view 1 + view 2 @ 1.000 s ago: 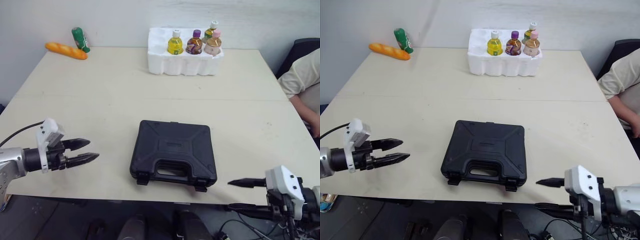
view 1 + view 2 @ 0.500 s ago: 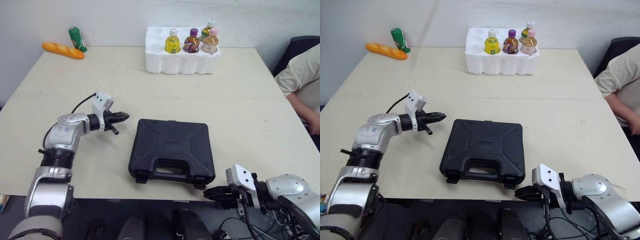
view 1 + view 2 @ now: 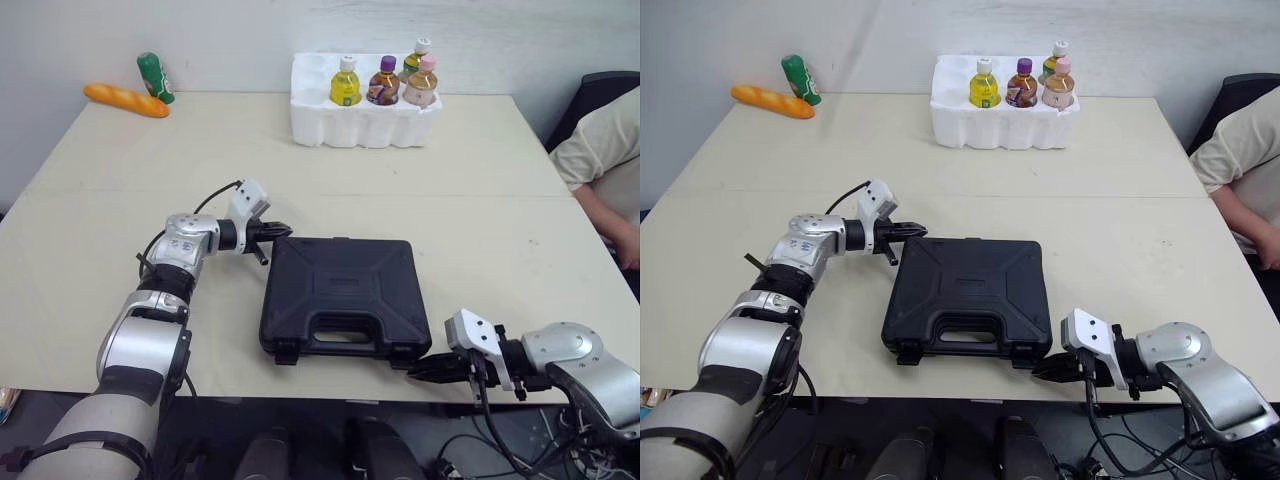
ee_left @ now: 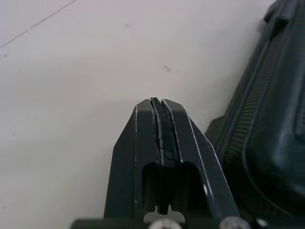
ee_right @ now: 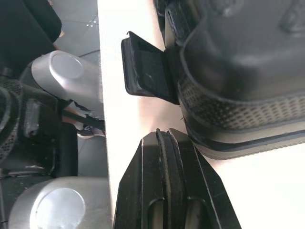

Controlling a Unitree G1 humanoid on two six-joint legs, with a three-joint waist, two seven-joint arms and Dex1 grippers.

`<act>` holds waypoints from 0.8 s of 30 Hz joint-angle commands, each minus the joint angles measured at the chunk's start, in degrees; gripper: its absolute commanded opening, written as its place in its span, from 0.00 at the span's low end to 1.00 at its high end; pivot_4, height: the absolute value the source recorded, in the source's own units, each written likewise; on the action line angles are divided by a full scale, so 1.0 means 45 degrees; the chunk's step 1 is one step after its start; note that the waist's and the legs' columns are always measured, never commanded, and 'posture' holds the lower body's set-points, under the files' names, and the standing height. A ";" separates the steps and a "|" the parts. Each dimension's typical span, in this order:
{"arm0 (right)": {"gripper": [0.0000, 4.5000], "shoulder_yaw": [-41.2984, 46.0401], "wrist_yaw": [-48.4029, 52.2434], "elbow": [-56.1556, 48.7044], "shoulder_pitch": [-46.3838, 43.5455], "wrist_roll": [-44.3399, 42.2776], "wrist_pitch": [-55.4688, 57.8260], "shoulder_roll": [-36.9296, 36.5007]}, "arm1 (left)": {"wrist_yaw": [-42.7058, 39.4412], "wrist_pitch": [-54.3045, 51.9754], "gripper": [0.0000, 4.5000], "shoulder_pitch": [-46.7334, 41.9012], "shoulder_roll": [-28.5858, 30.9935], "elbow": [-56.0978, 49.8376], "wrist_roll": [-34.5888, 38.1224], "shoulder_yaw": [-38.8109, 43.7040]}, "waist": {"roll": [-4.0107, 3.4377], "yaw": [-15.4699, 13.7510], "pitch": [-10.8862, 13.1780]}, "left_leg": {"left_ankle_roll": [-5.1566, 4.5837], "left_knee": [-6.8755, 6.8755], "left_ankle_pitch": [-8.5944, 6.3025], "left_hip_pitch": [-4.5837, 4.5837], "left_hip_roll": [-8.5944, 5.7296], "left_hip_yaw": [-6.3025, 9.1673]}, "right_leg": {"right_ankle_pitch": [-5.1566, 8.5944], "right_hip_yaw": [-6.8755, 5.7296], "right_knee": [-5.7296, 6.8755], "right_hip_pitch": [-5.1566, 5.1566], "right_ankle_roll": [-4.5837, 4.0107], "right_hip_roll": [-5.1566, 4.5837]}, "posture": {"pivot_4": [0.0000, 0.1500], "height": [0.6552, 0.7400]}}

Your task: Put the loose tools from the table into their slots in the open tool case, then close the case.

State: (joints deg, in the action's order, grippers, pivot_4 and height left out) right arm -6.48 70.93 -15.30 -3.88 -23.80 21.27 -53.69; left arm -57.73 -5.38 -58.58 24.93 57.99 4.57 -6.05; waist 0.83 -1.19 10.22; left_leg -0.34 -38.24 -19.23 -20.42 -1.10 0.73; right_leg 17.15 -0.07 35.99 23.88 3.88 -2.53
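The black tool case [image 3: 345,295] lies on the table with its lid down and its handle toward me. My left gripper [image 3: 285,230] is shut and empty, with its tips at the case's far left corner; the left wrist view shows the fingers [image 4: 143,138] pressed together beside the ribbed case wall [image 4: 267,124]. My right gripper [image 3: 413,368] is shut and empty too, low at the table's front edge by the case's near right corner. In the right wrist view a latch flap [image 5: 145,71] sticks out from the case [image 5: 248,71] just beyond the tips.
A white foam tray [image 3: 360,125] with several drink bottles stands at the back. A bread loaf [image 3: 125,100] and a green bottle [image 3: 153,78] lie at the back left. A seated person's arm [image 3: 600,160] reaches the table's right edge.
Both grippers have gone from open to shut. The left arm swung in from the front left to the case's far left corner. The right gripper moved in to the near right corner.
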 commanded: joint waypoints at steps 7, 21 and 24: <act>0.00 -0.0244 0.0036 0.1093 -0.1583 0.1012 -0.0717 0.0523 | -0.2929 0.0412 0.01 0.1909 0.1310 -0.3404 -0.0361 -0.0766 | -0.0001 0.0011 -0.0001 | 0.0001 0.0000 0.0002 0.0001 0.0001 -0.0005 | 0.0000 0.0012 -0.0001 0.0002 0.0000 -0.0003 | 1.00 0.96; 0.00 -0.0247 0.0430 0.3517 -0.3344 0.2652 -0.1796 -0.0351 | -0.3537 -0.2535 0.01 0.5171 0.2412 -0.9950 0.0563 -0.0687 | -0.0006 -0.0012 -0.0003 | -0.0023 0.0001 -0.0001 -0.0004 0.0000 -0.0002 | 0.0000 0.0019 -0.0007 0.0003 -0.0001 -0.0019 | 1.00 0.96; 0.00 0.0163 0.0183 0.3266 -0.3007 0.2703 -0.1609 -0.0609 | -0.3244 -0.2818 0.01 0.4964 0.2524 -1.0125 0.0486 -0.0565 | -0.0006 -0.0048 -0.0003 | -0.0028 0.0001 -0.0004 -0.0006 0.0000 -0.0004 | 0.0000 0.0020 -0.0009 0.0003 -0.0001 -0.0019 | 1.00 0.96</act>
State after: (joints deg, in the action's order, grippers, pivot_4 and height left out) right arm -8.26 72.21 0.49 -18.14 -11.96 13.81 -54.94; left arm -72.72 -17.52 -35.35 35.45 14.23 5.92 -9.24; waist 0.81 -1.40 10.21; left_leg -0.48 -38.25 -19.24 -20.45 -1.10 0.72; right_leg 17.15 0.00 35.95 23.89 3.87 -2.62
